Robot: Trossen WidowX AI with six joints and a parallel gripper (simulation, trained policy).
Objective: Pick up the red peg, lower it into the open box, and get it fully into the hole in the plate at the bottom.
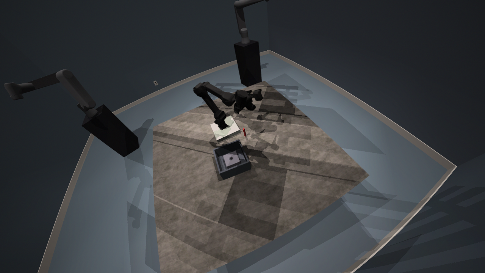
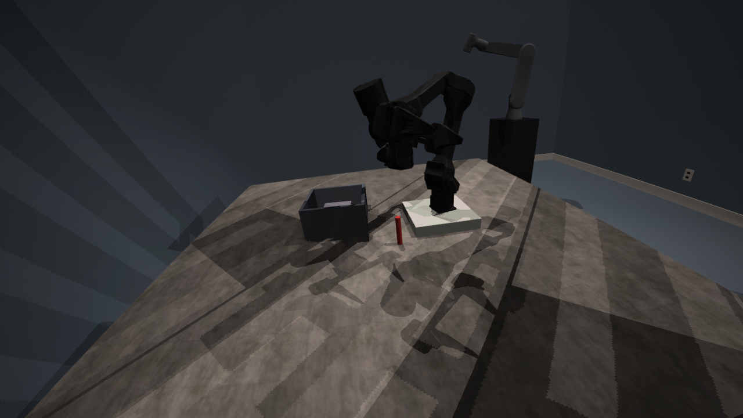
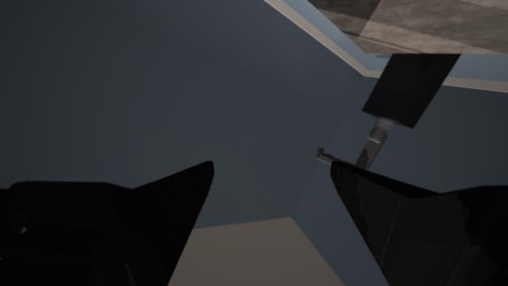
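The red peg (image 1: 244,132) (image 2: 399,230) stands upright on the mottled brown table top, between the open box and the arm's base. The dark grey open box (image 1: 237,171) (image 2: 335,224) stands beside it. A pale plate (image 1: 227,162) (image 2: 337,204) lies at the box's bottom, with a dark round hole near its middle in the top view. My gripper (image 3: 271,168) is open and empty, its two black fingertips wide apart. It is held up in the air, away from the peg and the box, facing the walls and ceiling.
My arm stands on a white slab (image 1: 216,133) (image 2: 451,227) close to the peg. Black pedestals (image 1: 111,132) (image 2: 511,148) (image 3: 413,91) carrying grey arms stand beyond the table. Dark shadows cross the brown table top (image 1: 190,162) (image 2: 312,363).
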